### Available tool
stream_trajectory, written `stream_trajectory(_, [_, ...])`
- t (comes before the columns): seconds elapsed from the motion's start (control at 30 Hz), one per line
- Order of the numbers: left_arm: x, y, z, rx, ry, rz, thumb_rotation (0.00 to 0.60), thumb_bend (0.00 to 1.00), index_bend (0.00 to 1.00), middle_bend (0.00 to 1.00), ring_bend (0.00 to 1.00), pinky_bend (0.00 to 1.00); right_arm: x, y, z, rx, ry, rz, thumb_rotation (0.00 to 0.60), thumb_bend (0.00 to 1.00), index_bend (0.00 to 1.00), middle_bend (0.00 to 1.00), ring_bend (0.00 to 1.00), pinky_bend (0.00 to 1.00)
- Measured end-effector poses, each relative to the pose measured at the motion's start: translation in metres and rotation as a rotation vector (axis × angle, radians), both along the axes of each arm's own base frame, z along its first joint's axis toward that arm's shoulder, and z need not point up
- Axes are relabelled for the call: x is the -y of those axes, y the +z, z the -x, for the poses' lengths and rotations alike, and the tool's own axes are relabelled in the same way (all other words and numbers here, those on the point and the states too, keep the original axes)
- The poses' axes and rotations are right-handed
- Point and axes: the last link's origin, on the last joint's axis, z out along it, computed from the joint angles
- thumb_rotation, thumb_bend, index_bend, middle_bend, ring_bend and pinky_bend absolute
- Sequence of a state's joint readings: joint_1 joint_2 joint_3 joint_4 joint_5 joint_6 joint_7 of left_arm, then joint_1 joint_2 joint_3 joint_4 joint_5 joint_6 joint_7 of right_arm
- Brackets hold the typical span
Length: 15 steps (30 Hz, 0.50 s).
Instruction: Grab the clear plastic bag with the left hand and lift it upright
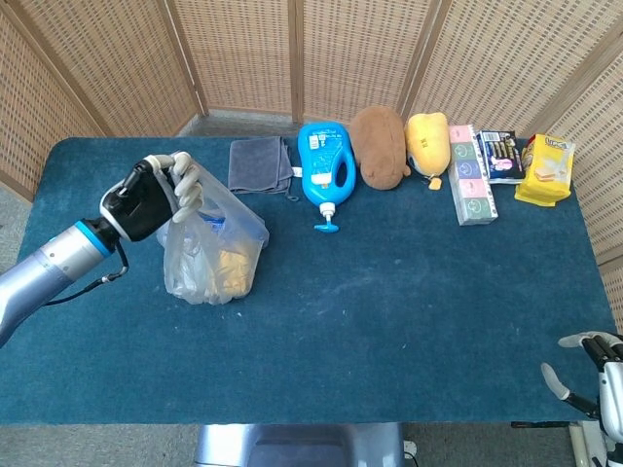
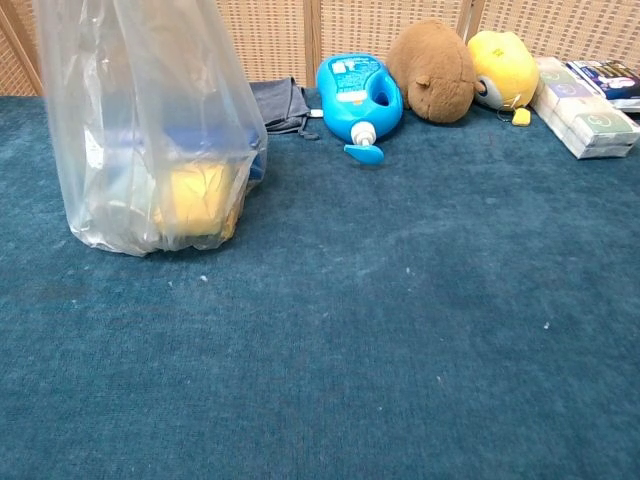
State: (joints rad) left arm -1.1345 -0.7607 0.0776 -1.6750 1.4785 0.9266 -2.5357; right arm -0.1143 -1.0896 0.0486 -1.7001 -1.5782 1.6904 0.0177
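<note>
A clear plastic bag (image 1: 211,250) (image 2: 150,130) stands upright on the blue table (image 1: 389,302), its bottom resting on the cloth. Yellow, blue and pale items show through its wall. My left hand (image 1: 156,197) grips the bunched top of the bag at its upper left; this hand is out of frame in the chest view. My right hand (image 1: 596,372) hangs low at the front right corner, over the table, fingers apart and holding nothing.
Along the far edge lie a grey cloth (image 1: 260,164), a blue detergent bottle (image 1: 325,167), a brown plush (image 1: 380,146), a yellow plush (image 1: 427,143), a box of tissue packs (image 1: 470,180), a dark packet (image 1: 503,156) and a yellow packet (image 1: 545,169). Wicker screens stand behind.
</note>
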Motion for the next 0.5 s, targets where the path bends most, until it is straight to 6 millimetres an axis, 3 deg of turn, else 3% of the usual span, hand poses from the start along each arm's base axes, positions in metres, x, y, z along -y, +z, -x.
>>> stream_trajectory(0.5, [-0.016,0.01,-0.048,0.034,0.01,-0.043,0.253,0.72,0.66,0.74,0.72,0.79,0.0,0.001,0.005,0.008,-0.008,0.002,0.107,0.32,0.42,0.42,0.32,0.22])
